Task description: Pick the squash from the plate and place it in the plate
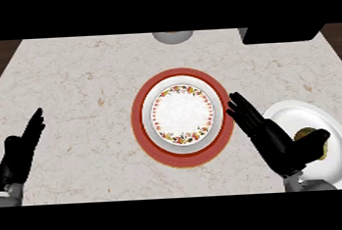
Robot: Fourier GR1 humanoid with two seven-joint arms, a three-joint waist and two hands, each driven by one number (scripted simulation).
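Desk (78, 82): pale marbled top, carrying all items listed below.

Patterned plate (183, 114): white, with a rim of small red and yellow flowers, at the desk's middle. It sits on a red charger (144, 133), a wider disc that shows as a ring all round it. Nothing lies on the patterned plate.

White plate (312, 117): plain, at the desk's right, near the charger but apart from it. Partly covered by my right hand.

Squash (305, 134): small and olive-brown, lying on the white plate. Only part of it shows, between my right thumb and palm. I cannot tell whether the thumb touches it.

My right hand (273, 141): black, over the left part of the white plate. Fingers straight and held together, pointing up and left toward the charger; thumb spread out to the right over the squash. It grips nothing.

My left hand (18, 157): black, at the desk's left edge, well apart from both plates. Fingers straight, pointing up; resting, holding nothing.

Grey round object (173, 37): at the desk's far edge, mostly cut off.

Black box (280, 34): at the far right corner.
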